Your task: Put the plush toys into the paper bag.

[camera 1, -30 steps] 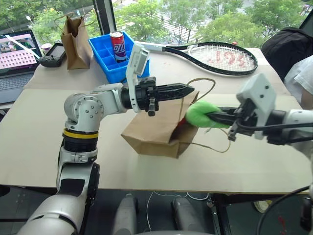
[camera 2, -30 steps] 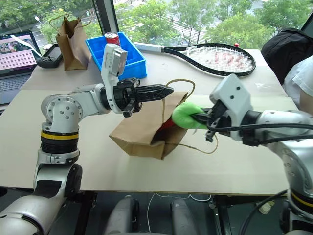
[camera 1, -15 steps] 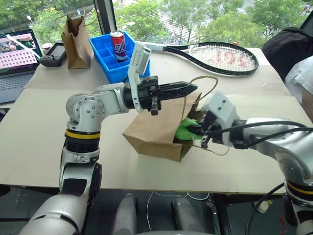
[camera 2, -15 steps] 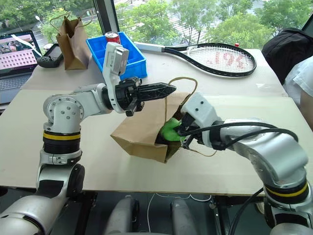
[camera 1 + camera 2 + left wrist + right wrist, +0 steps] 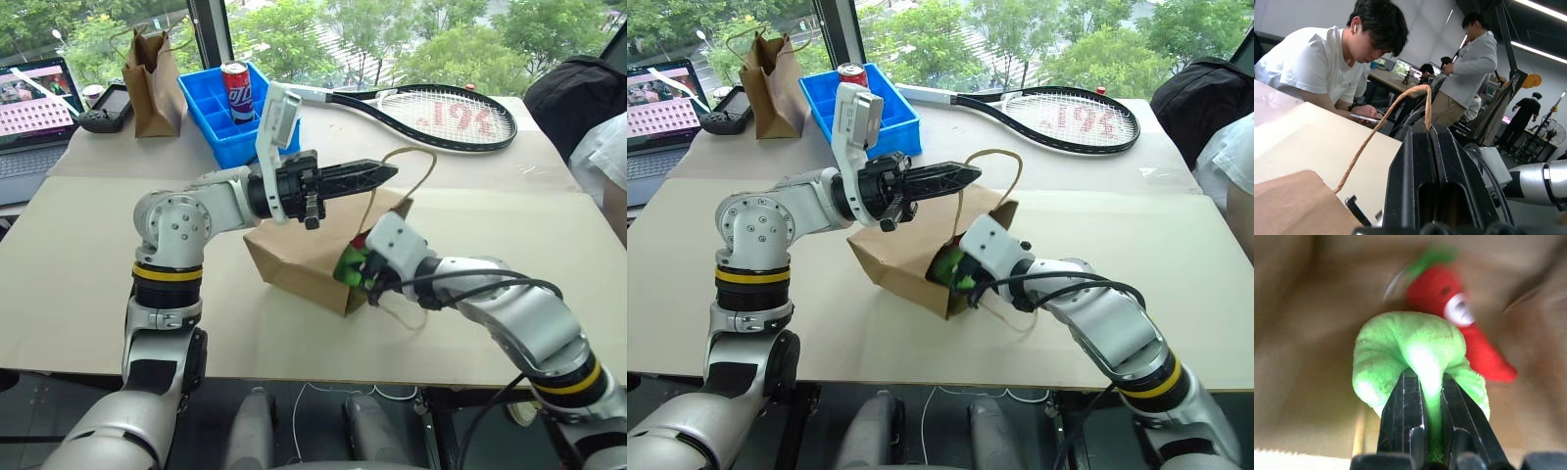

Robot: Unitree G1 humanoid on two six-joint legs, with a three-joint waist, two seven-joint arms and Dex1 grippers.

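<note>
Two eye views: the left gripper (image 5: 387,172), jaws shut on a twine handle (image 5: 411,160), holds up the paper bag (image 5: 304,257) on the counter (image 5: 78,284). Right wrist view: the right gripper (image 5: 1431,382) pinches the green plush (image 5: 1410,350) inside the bag (chili plush (image 5: 1462,320) just beyond).

The paper bag (image 5: 304,259) lies on its side, its mouth taken up by the right gripper (image 5: 1430,396) clamping the green plush (image 5: 1410,352); the red chili (image 5: 1459,328) lies just behind. The left gripper (image 5: 377,174) pinches the twine handle (image 5: 1386,122) above.
</note>
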